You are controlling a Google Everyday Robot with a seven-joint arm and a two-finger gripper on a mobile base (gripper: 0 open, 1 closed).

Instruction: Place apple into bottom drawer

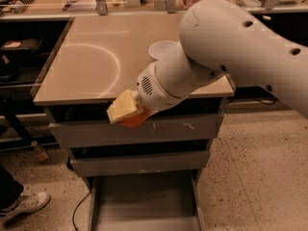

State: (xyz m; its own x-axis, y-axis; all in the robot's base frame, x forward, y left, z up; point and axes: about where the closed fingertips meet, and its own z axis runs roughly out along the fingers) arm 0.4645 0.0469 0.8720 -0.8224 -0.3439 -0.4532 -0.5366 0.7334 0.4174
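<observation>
My gripper (129, 113) is in front of the cabinet's top edge, at the level of the top drawer front, with its yellowish fingers (124, 106) shut on the red-orange apple (135, 120). Only the apple's lower edge shows under the fingers. The bottom drawer (144, 196) is pulled open at the foot of the cabinet, below the gripper, with a flat grey floor and thin side walls. My white arm crosses the right half of the view.
A white bowl (161, 49) sits on the beige cabinet top (91, 61), partly behind the arm. Two shut grey drawers (139, 131) sit above the open one. A person's shoe (24, 205) is at the lower left. A cable (79, 211) lies on the floor.
</observation>
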